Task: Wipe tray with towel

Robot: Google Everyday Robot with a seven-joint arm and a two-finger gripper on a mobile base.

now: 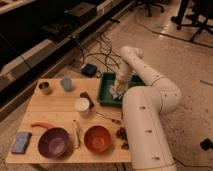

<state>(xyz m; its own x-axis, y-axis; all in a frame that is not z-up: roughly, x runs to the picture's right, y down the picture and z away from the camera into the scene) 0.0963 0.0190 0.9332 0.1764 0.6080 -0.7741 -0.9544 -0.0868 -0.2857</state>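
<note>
Because the wiping must happen inside the green tray (105,86) at the far right corner of the tabletop (57,107), my jaws sit low there, holding the whitish towel (114,93).

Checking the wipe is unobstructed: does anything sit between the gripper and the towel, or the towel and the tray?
Nothing visible does. The gripper is down inside the green tray, holding the whitish towel. The arm hides part of it.
</note>
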